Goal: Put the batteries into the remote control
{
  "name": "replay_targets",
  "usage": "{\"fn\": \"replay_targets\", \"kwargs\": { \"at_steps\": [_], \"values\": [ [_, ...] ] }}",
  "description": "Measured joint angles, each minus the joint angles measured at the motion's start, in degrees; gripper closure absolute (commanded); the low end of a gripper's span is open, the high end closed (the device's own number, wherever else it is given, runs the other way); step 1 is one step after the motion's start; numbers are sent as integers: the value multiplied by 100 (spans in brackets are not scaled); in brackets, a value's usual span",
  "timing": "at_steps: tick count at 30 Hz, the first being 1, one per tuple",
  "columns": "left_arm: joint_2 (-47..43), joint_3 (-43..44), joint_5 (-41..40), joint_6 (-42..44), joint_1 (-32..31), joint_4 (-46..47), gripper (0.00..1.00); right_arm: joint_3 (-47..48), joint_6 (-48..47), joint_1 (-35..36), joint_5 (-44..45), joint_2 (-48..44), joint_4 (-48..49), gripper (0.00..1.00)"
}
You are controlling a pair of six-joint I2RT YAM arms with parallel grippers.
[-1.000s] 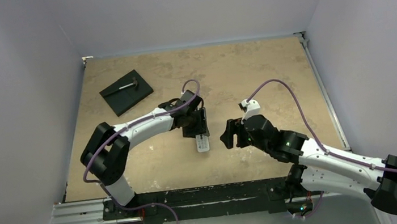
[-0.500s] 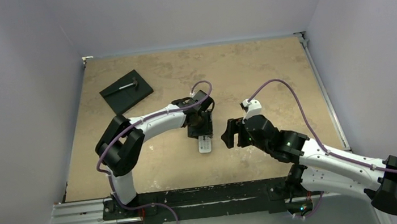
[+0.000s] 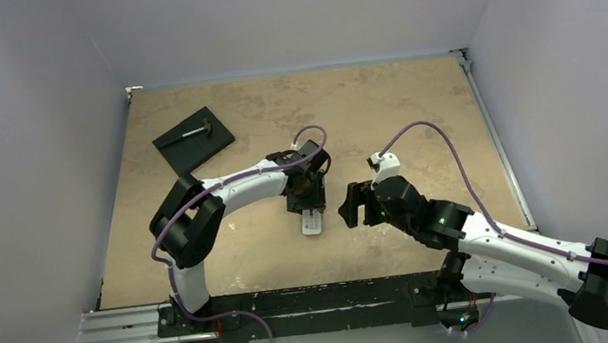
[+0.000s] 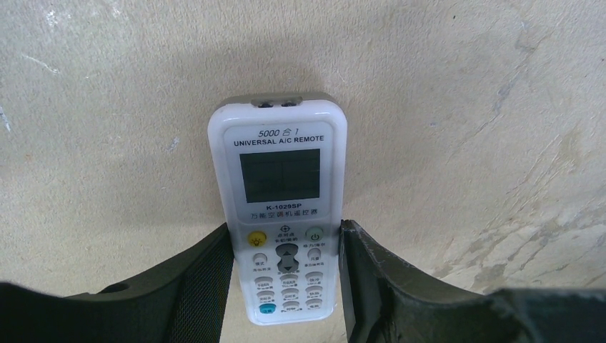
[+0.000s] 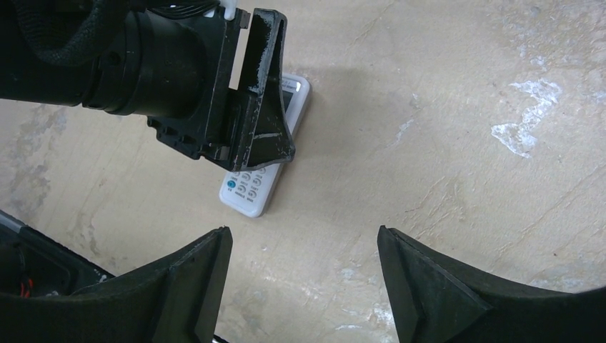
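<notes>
**Left gripper (image 4: 286, 230) closed on the face-up remote (image 4: 280, 179); recess not yet exposed**

The remote lay flat on the table (image 3: 380, 110), near its front middle, screen and buttons upward and the grey back against the surface. Its screen end pointed away from the left wrist camera. The left gripper's two fingers (image 4: 207, 279) pressed against the long sides of the button half, so the handset was pinched across its width with no gap showing on either side. Whether it was lifted at all could not be told; it appeared to rest on the table.

The right gripper (image 5: 304, 239) hung just to the right of the remote, apart from it, with its jaws spread wide and nothing between them. No batteries could be found in any of the three views. At the far left corner, well apart from the work, lay a black slab (image 3: 194, 156) with a small grey tool (image 3: 193, 132) on top.

Step in hand, as judged: securing the remote so that it can be turned over. The task looked early, since the battery recess faced down and no cell was fitted or held.

The next move would call for a firm side grip while the handset is lifted and rolled onto its face. The free right gripper would then have to open the recess and fetch the cells. A loose pinch on the smooth plastic sides risks the remote slipping or twisting.
</notes>
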Motion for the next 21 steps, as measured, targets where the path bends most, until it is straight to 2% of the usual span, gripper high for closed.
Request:
{"fn": "replay_targets", "kwargs": {
  "at_steps": [5, 7, 16, 18, 21],
  "values": [
    [0, 46, -15, -26, -2, -17, 48, 0, -31, 0, -26, -2, 0, 15],
    [0, 55, -24, -48, -4, -15, 44, 0, -39, 0, -42, -2, -2, 15],
    [0, 55, -37, -96, -33, -20, 40, 0, -55, 0, -120, -24, -24, 12],
    [-2, 55, -35, -94, -33, -20, 32, 2, -55, 0, -118, -52, -66, 12],
    [-26, 55, -33, -94, -33, -22, 30, 35, -66, 0, -103, -81, -129, 10]
  ]
}}
